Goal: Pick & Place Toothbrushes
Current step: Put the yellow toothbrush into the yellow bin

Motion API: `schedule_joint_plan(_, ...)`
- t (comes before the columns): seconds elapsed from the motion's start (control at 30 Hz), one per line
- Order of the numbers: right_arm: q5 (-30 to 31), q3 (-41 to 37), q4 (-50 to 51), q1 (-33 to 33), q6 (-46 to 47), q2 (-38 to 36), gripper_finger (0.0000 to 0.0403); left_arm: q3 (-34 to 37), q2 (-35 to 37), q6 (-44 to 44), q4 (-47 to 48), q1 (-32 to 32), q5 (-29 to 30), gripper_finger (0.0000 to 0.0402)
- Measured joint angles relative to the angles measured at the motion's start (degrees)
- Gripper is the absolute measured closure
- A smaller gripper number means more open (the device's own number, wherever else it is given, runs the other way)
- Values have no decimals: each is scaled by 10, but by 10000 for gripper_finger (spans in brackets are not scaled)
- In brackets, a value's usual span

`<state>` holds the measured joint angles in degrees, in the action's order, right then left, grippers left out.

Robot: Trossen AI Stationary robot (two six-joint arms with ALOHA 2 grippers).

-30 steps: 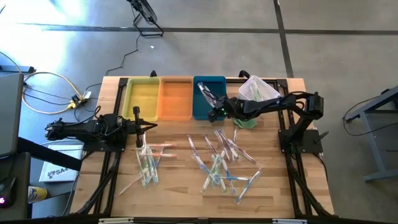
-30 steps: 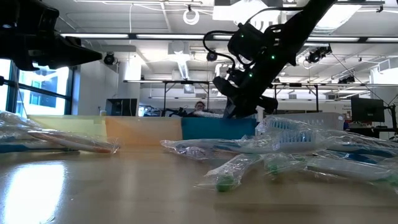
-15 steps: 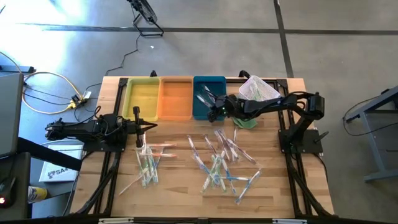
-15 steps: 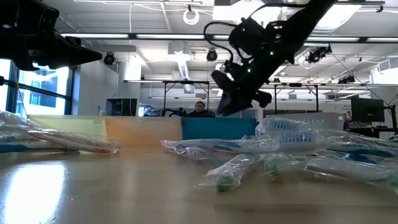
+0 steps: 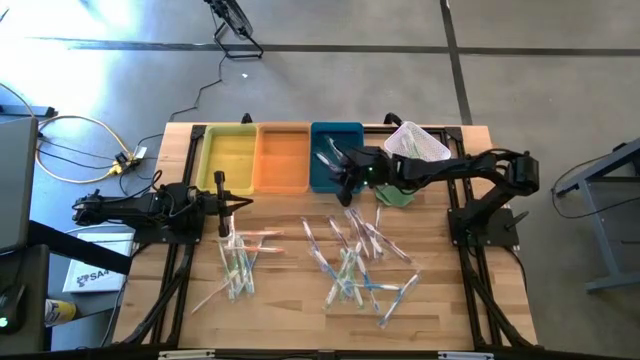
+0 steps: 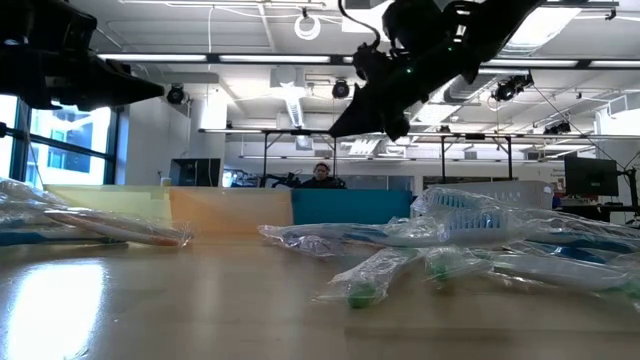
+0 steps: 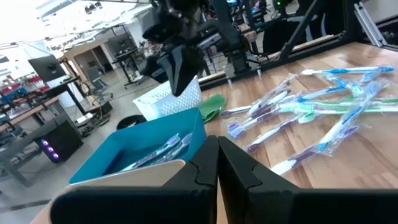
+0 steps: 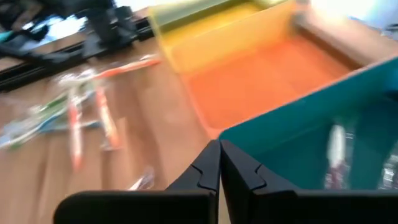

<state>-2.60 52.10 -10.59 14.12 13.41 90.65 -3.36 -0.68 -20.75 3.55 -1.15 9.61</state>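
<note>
Wrapped toothbrushes lie in two loose piles on the wooden table, a small one (image 5: 238, 262) near my left arm and a larger one (image 5: 355, 260) in the middle. A few more (image 5: 329, 158) lie in the blue tray (image 5: 340, 128). My right gripper (image 5: 338, 168) hovers shut and empty above that tray's near edge; in its wrist view the fingers (image 8: 217, 158) meet over the tray wall (image 8: 311, 143). My left gripper (image 5: 240, 201) waits shut at the left, level, in front of the yellow tray (image 5: 230, 158).
An orange tray (image 5: 283, 158) sits between the yellow and blue ones along the far edge. A white mesh basket (image 5: 415, 145) and a green cloth (image 5: 395, 195) lie under my right arm. Bare wood shows near the front edge.
My right gripper has risen from inside the blue tray to well above its rim and has rolled at the wrist. A wrapped toothbrush that stood slanted at the tray's near side now lies flatter inside it. My left arm has kept still.
</note>
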Motion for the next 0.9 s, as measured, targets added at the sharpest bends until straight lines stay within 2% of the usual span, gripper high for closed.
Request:
schedule_joint_plan(0.13, -36, 0, 5, 3, -17, 0, 400, -16, -16, 0, 41, 0, -1, 402)
schedule_joint_plan(0.33, -35, 0, 19, 3, -17, 1, 400, -98, -84, 27, 172, 0, 19, 402)
schedule_joint_plan(0.6, -35, 0, 22, 3, -17, 1, 399, -174, -215, 30, 215, 0, 19, 402)
schedule_joint_plan(0.9, -35, 0, 25, 3, -31, 1, 400, -249, -386, 33, 281, 0, -24, 402)
